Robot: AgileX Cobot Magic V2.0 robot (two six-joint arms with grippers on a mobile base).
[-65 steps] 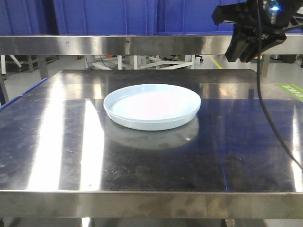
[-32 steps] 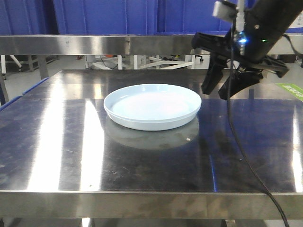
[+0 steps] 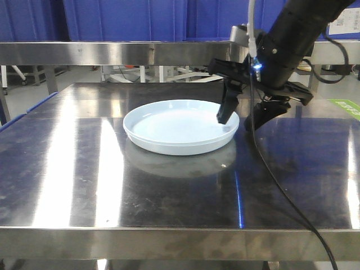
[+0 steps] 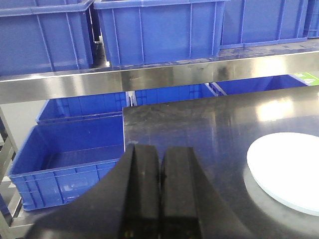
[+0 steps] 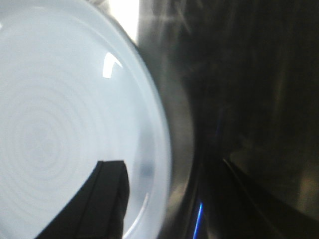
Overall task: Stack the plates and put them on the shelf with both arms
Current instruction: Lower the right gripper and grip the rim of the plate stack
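Note:
The pale bluish-white plates (image 3: 174, 126) rest together as one low round stack on the middle of the steel table (image 3: 169, 197). My right gripper (image 3: 237, 121) is open and straddles the stack's right rim, one finger over the inside and the other outside. The right wrist view shows that rim (image 5: 159, 149) running between the fingers of the right gripper (image 5: 169, 169), with one black finger (image 5: 107, 199) above the plate's flat centre. In the left wrist view my left gripper (image 4: 160, 152) is shut on nothing, above the table's left part, and the plates (image 4: 286, 169) lie to its right.
A steel shelf rail (image 3: 140, 53) crosses above the back of the table. Blue bins (image 4: 154, 30) stand on the shelf and another blue bin (image 4: 70, 159) sits low beside the table's left edge. A thin black cable (image 3: 281, 185) trails from the right arm.
My right gripper has come down and leftward from the upper right, near the shelf rail, to the plates' right rim. The plates have not moved.

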